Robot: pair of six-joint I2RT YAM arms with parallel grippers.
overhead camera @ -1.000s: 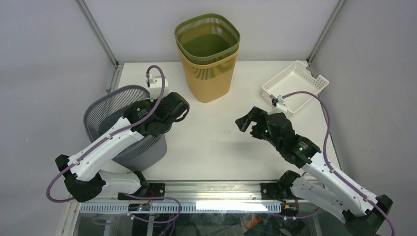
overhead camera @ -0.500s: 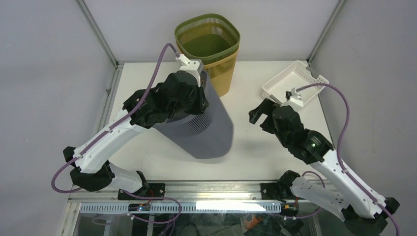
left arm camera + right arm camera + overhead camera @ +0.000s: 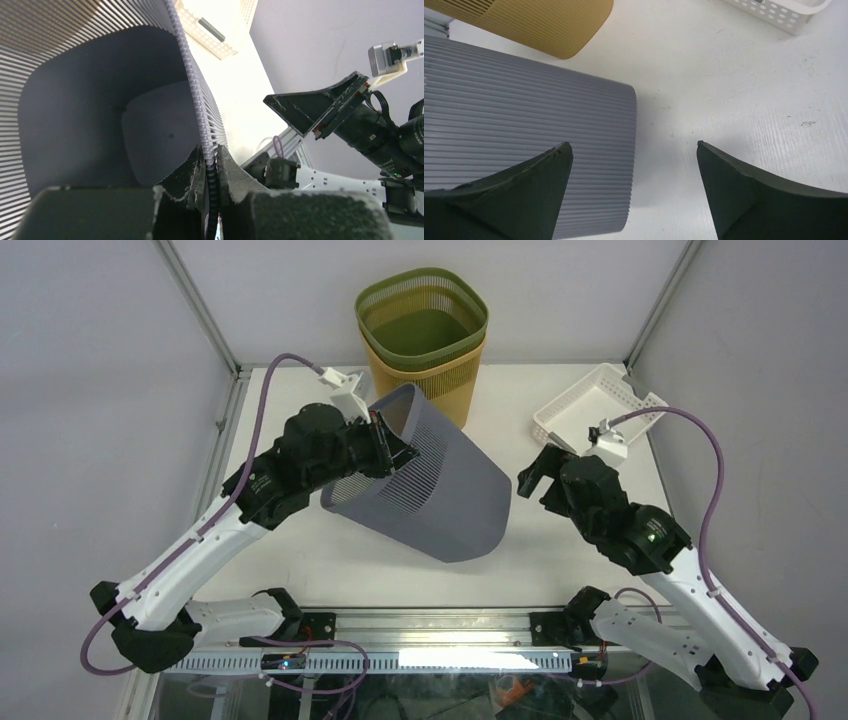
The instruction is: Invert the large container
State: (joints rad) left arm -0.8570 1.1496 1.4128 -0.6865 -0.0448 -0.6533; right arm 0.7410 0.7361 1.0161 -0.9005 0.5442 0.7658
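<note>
The large grey ribbed container (image 3: 440, 495) is lifted and lies tilted on its side over the table's middle, mouth toward the left, base toward the right. My left gripper (image 3: 385, 440) is shut on its rim (image 3: 200, 115); the left wrist view looks into its dark inside (image 3: 100, 115). My right gripper (image 3: 535, 472) is open and empty just right of the container's base. In the right wrist view the grey ribbed wall (image 3: 524, 125) lies by the left finger (image 3: 524, 185), apart from it.
A green basket nested in a yellow one (image 3: 422, 350) stands at the back centre, just behind the grey container. A white perforated tray (image 3: 600, 410) sits at the back right. The table's metal front rail (image 3: 430, 625) runs along the near edge.
My left arm lifted the grey container from the table's left edge, swung it to the middle and tipped it onto its side. My right gripper drew back to the right.
</note>
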